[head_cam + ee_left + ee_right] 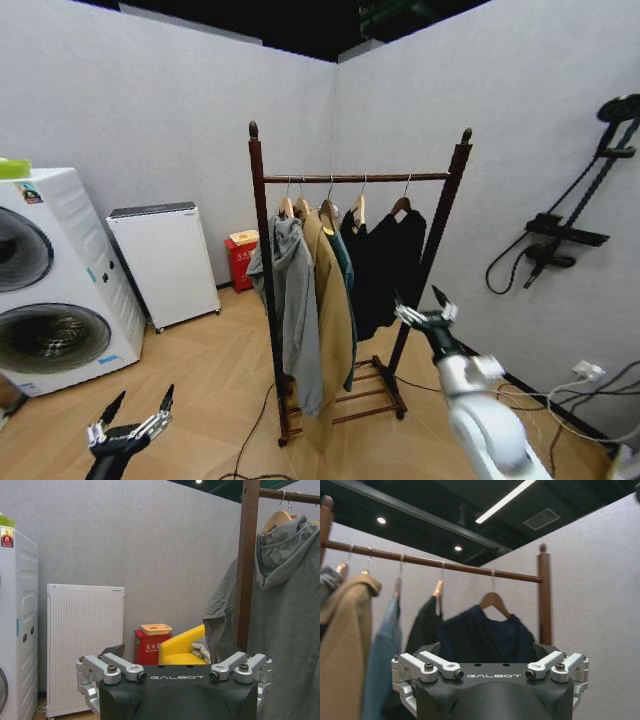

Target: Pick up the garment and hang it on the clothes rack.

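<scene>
glossy wooden clothes rack (355,178)

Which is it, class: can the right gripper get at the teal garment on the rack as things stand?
Probably not directly. The right gripper, open, faces the dark coats, while the teal garment hangs squeezed between these and the tan coat on the rack.

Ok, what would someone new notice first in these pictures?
The dark wooden clothes rack in the corner, crowded with coats: a grey hooded coat, a tan coat, the teal garment squeezed between. The right gripper is raised open toward it; the left gripper hangs low, open.
</scene>
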You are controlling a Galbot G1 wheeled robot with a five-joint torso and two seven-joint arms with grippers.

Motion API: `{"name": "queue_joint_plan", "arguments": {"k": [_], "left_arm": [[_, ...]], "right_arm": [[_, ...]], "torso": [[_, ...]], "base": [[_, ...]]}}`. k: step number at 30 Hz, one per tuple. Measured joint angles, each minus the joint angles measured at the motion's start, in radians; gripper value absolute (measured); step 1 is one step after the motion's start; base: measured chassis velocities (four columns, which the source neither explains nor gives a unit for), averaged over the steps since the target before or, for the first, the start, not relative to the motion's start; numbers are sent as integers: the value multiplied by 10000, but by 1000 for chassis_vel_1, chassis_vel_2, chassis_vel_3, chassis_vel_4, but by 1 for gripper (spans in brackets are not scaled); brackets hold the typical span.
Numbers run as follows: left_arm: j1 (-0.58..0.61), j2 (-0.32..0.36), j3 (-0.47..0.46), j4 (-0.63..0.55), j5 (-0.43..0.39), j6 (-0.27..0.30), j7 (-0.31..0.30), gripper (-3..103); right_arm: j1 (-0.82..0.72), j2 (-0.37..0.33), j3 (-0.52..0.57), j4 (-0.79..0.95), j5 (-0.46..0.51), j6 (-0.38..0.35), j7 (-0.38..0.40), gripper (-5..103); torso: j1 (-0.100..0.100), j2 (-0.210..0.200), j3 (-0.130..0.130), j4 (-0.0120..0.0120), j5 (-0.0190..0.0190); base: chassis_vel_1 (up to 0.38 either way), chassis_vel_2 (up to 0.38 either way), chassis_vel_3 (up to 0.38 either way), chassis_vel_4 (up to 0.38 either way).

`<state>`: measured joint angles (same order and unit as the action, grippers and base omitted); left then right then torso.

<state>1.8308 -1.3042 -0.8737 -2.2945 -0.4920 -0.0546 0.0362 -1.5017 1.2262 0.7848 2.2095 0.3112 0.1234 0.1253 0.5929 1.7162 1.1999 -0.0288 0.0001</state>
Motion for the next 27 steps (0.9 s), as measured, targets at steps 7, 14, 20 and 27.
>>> {"name": "queue_joint_plan", "arguments": {"k": [7, 14, 20, 27], "left_arm": [[0, 0, 0, 0, 0, 0, 1, 100], [0, 0, 0, 0, 0, 0, 1, 100], [0, 0, 0, 0, 0, 0, 1, 100], [0, 0, 0, 0, 0, 0, 1, 100]], "right_arm": [[-1192, 335, 558, 335, -221, 453, 484, 100], [-2240, 839, 265, 1046, -81, 64, 543, 100], [-2760, 1049, -921, 1182, -626, 7, 383, 100], [-2759, 1080, -1146, 1191, -753, -85, 337, 100]], "torso": [[1, -1, 2, 9, -3], [3, -2, 3, 6, -2], [3, -2, 3, 6, -2], [4, -3, 3, 6, -2]], "base": [[0, 0, 0, 0], [0, 0, 0, 0], [0, 0, 0, 0], [0, 0, 0, 0]]}}
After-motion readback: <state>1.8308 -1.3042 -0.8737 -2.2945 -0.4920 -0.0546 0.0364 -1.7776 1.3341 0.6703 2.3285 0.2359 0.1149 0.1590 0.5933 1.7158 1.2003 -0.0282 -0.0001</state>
